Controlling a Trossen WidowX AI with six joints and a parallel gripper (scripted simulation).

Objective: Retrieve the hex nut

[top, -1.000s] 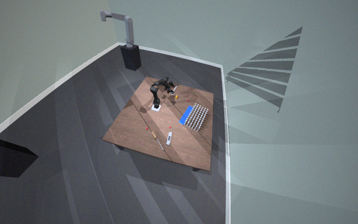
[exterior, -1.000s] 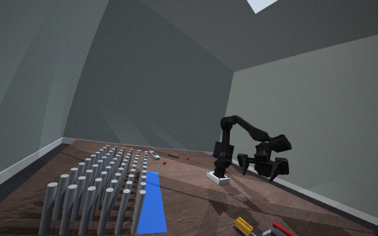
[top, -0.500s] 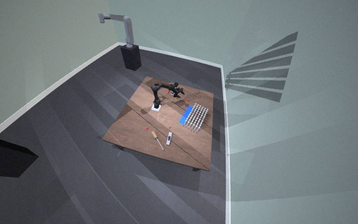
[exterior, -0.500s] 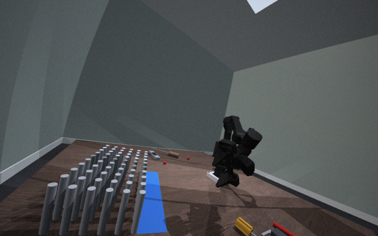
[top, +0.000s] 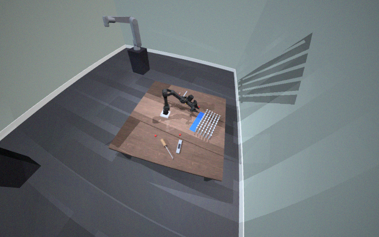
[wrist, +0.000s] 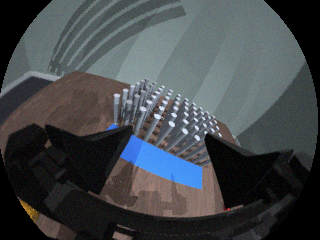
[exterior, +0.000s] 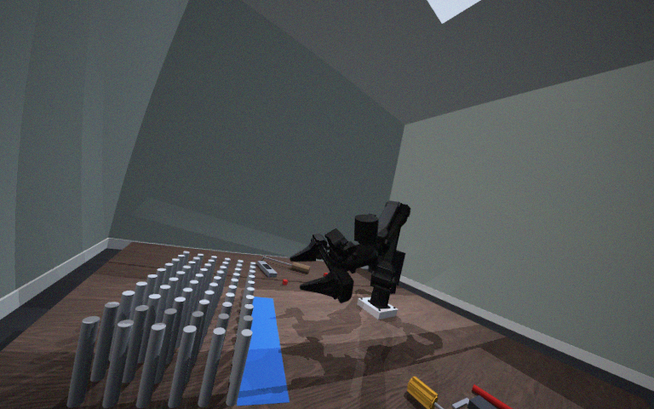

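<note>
Several grey metal spacers [top: 207, 123] [exterior: 117, 366] [wrist: 116, 107] stand upright in rows. The blue taped strip [top: 195, 125] [exterior: 266, 337] [wrist: 175, 167] lies along their front. The hex nut cannot be made out in any view. My gripper [top: 198, 109] [exterior: 295, 273] [wrist: 168, 132] is open and empty, above the table near the strip, fingers pointing toward the field. A wood-handled tool [top: 163, 142] [exterior: 300, 267] with a thin shaft lies on the table. A yellow-handled tool [exterior: 421, 391] [wrist: 29, 210] lies on the opposite side, beside a red-handled tool [exterior: 489, 396], partly cut off.
A flat grey device [top: 179, 146] [exterior: 266, 268] lies beside the wood-handled tool. Small red balls [top: 155, 135] [exterior: 284, 282] lie on the table. The arm stands on a white base [top: 165, 114] [exterior: 378, 309]. The spacers are tall and closely spaced.
</note>
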